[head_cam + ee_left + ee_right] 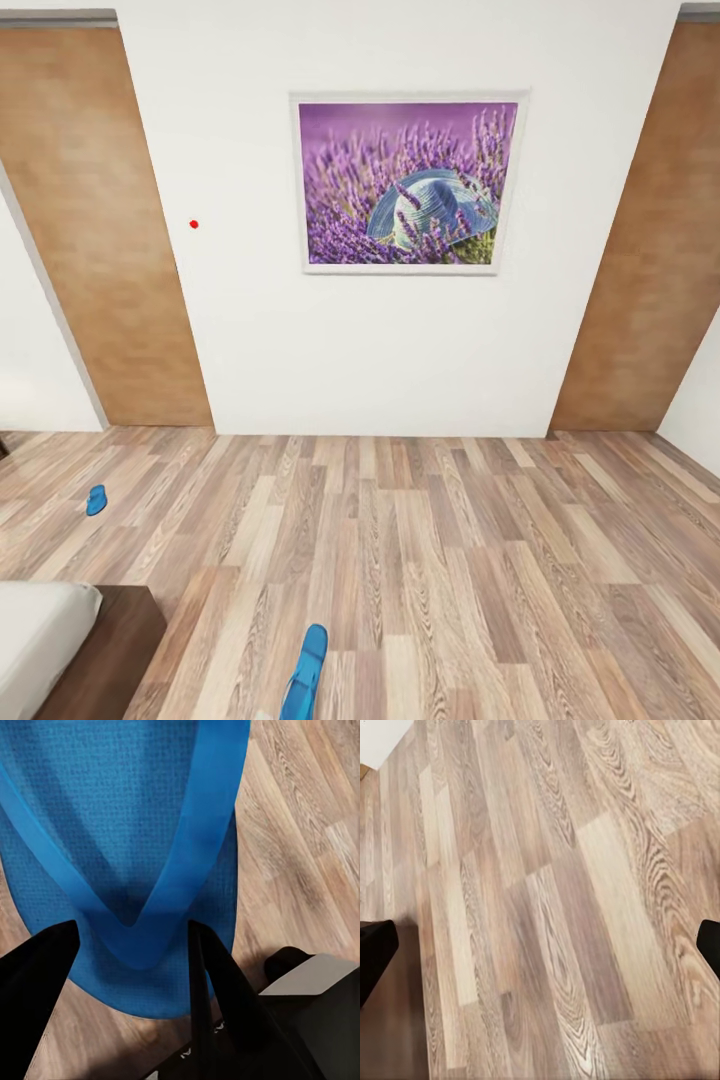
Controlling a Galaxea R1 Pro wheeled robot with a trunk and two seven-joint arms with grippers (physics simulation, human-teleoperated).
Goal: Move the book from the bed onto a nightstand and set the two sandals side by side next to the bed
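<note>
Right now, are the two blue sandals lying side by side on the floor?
No, one sandal lies far off near the left door, the other sandal at the picture's bottom edge.

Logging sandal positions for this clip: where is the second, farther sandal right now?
In the head view, the farther sandal lies on the wood floor at far left, beyond the bed corner, near the left brown door.

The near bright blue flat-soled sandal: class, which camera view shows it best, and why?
The left wrist view: the near bright blue flat-soled sandal looms large, straps clear, between the left end effector's dark fingers. The head view catches just part of it at the bottom edge.
</note>
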